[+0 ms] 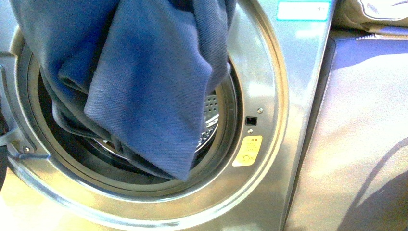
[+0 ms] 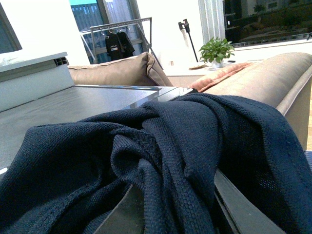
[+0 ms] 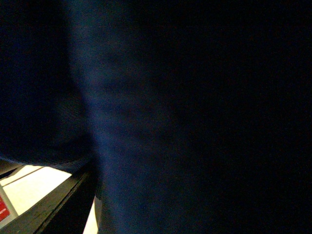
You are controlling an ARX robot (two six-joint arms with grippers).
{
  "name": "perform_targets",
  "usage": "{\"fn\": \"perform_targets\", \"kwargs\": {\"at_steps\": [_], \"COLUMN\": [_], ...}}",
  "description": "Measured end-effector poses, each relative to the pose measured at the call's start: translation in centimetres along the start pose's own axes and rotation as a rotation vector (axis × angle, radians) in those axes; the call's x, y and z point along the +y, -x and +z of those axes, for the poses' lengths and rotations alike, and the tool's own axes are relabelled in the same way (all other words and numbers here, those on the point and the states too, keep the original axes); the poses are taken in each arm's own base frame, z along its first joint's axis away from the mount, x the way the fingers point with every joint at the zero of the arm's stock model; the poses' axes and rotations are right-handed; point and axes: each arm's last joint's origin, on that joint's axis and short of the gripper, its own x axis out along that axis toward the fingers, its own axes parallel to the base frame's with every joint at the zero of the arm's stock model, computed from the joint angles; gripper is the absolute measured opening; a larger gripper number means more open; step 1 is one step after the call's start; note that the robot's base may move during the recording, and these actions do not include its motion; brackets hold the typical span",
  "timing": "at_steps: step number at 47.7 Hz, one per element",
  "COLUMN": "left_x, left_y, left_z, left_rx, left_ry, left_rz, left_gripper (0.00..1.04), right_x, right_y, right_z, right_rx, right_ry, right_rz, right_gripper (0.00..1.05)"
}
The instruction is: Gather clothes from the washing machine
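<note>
**Clothes lifted most of the way out of the drum**

We start at the left gripper (image 2: 170, 214): its wrist view shows two dark fingers (image 2: 241, 207) with the clothes (image 2: 185, 146) heaped over and between them. The fabric hides the tips, so we cannot tell whether the jaws are clenched on it or just carrying it. The right wrist view is dark and we take nothing from it, so the right gripper's state is also unknown. Neither gripper shows in the front view.

From the front, the clothes hang down from above the frame, across the open mouth of the washer (image 1: 284, 96). The lower hem lies over the bottom of the opening, and the left folds seem to trail back inside the rim.

We judge the task well begun but unfinished. The bundle is raised, but it has not cleared the opening and has not been set down anywhere. No basket is in view. The part of the drum (image 1: 210, 120) that shows is bare perforated steel; the fabric covers the rest, so more could lie inside.

Counts: one washer, one yellow sticker (image 1: 248, 150) and one blue-edged label (image 1: 302, 10). The navy fabric is a single mass, and we cannot say whether it is one garment or more.
</note>
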Motion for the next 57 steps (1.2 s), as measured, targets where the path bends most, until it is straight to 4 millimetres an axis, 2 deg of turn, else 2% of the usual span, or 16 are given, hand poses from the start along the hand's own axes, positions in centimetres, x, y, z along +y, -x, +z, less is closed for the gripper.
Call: {"fn": "perform_targets", "kwargs": {"at_steps": [8, 16, 23, 30, 37, 41, 47, 57], "left_x": [0.0, 0.0, 0.0, 0.0, 0.0, 0.0, 0.0, 0.0], "left_y": [0.0, 0.0, 0.0, 0.0, 0.0, 0.0, 0.0, 0.0], "left_z": [0.0, 0.0, 0.0, 0.0, 0.0, 0.1, 0.1, 0.2], "left_rx": [0.000, 0.000, 0.000, 0.000, -0.001, -0.002, -0.004, -0.005], "left_ry": [0.000, 0.000, 0.001, 0.001, 0.001, 0.000, -0.001, -0.001], "left_rz": [0.000, 0.000, 0.000, -0.001, -0.001, -0.001, -0.001, 0.000], "left_gripper": [0.20, 0.20, 0.20, 0.42, 0.61, 0.76, 0.99, 0.98], "right_x": [-0.4, -0.6, -0.4, 0.0, 0.5, 0.8, 1.7, 3.2], "right_y": [0.0, 0.2, 0.5, 1.3, 2.9, 4.1, 7.2, 11.2], "right_z": [-0.2, -0.3, 0.1, 0.6, 1.4, 2.1, 3.9, 6.3], "right_rx": [-0.024, -0.042, -0.073, -0.090, -0.111, -0.130, -0.176, -0.214], "right_ry": [0.006, 0.023, 0.045, 0.065, 0.095, 0.119, 0.171, 0.232], "right_rz": [-0.063, -0.106, -0.125, -0.133, -0.155, -0.173, -0.217, -0.266], "right_gripper": [0.97, 0.77, 0.49, 0.31, 0.12, 0.08, 0.08, 0.08]}}
